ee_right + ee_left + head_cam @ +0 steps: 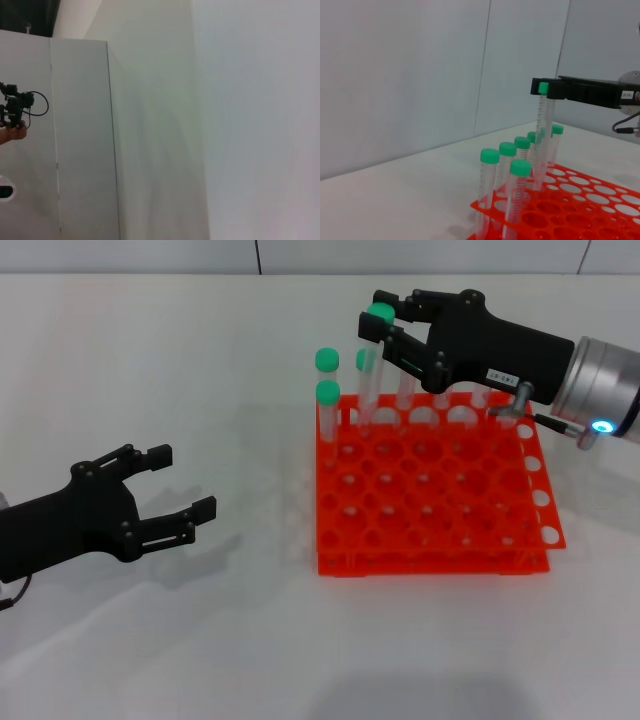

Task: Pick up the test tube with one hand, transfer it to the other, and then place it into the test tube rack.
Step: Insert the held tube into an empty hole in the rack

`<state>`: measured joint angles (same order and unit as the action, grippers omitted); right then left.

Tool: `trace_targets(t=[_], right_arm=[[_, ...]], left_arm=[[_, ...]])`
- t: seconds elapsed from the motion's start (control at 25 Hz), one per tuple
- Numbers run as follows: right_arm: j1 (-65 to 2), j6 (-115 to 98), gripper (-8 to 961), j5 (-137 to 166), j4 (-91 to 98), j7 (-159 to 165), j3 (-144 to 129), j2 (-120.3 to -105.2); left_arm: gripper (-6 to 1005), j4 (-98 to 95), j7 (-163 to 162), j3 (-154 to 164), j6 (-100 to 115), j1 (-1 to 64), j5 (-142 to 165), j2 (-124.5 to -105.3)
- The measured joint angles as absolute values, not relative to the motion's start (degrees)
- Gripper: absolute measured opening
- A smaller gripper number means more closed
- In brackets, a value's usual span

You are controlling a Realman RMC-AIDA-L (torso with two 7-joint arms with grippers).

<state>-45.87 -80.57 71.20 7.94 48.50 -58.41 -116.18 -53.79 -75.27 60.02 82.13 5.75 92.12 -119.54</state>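
Handover looks done, so placing is the step in hand. The slender clear green-capped test tube (372,365) is clenched near its cap by the label-bearing black right gripper (385,328), upright over the bright orange-red plastic rack (432,490) at its 12 o'clock edge, tip apparently at a hole. A straight lowering and a release are called for next. The black left gripper (182,495) is parked at 9 o'clock, jaws released.

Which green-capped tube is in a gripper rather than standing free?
The test tube whose cap is pinched by the right gripper, standing highest over the rack's back row; the others stand unheld.
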Motion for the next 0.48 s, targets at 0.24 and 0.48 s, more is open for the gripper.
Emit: trace_targets(t=[0.24,0.48], right_arm=[[-47.8,-79.9,265,68.2,3.4,44.4,-58.5,-116.18],[-47.7,-78.0,265,68.1,2.2,42.9,-58.5,-116.19]], left_arm=[[894,-53.3,-75.2,60.0,81.4,6.0,91.9,-119.55],[893,-53.2,-75.2,60.0,81.2,6.1,91.9,-119.53]])
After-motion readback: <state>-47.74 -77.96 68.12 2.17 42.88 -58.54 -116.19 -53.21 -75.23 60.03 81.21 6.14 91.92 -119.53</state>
